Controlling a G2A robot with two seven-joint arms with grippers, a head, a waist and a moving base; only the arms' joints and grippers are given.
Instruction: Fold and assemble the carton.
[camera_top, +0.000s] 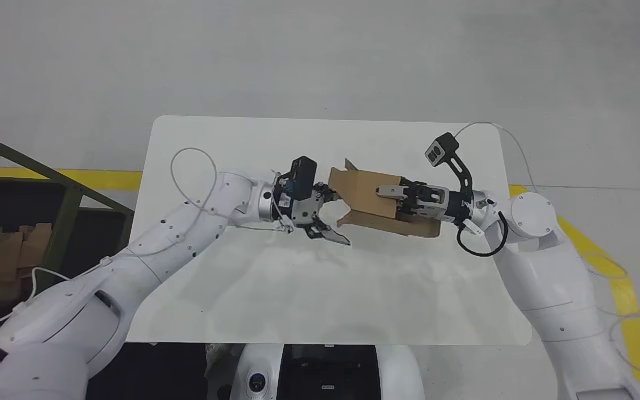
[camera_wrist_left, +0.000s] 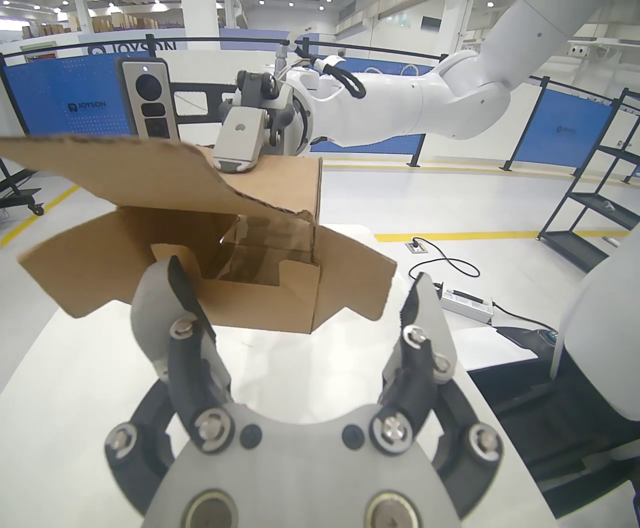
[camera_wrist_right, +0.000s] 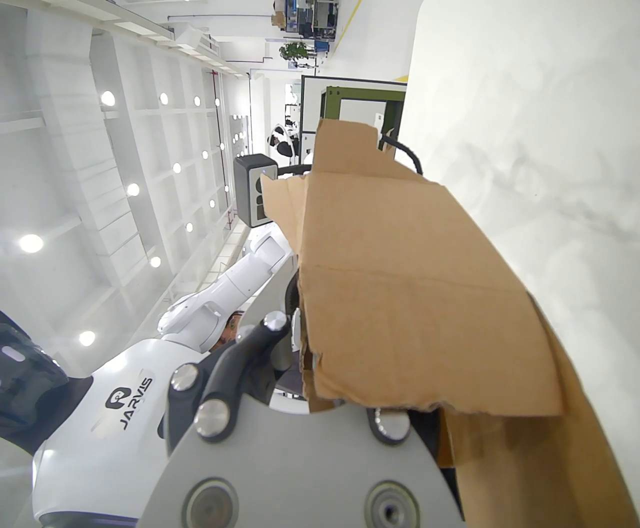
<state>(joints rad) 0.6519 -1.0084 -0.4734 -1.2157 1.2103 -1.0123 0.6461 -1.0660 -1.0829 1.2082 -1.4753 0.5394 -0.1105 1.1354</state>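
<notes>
One carton is held above the white tabletop (camera_top: 230, 290), just right of centre in the top view. Its open end, flaps splayed, faces my left gripper (camera_top: 338, 224), whose fingers (camera_wrist_left: 182, 295) are spread wide and hold nothing. The right gripper (camera_top: 398, 192) is clamped on the carton's top panel. That makes two grippers and one carton. If I push a flap off-line, I reckon the carton could slide or crease.
</notes>
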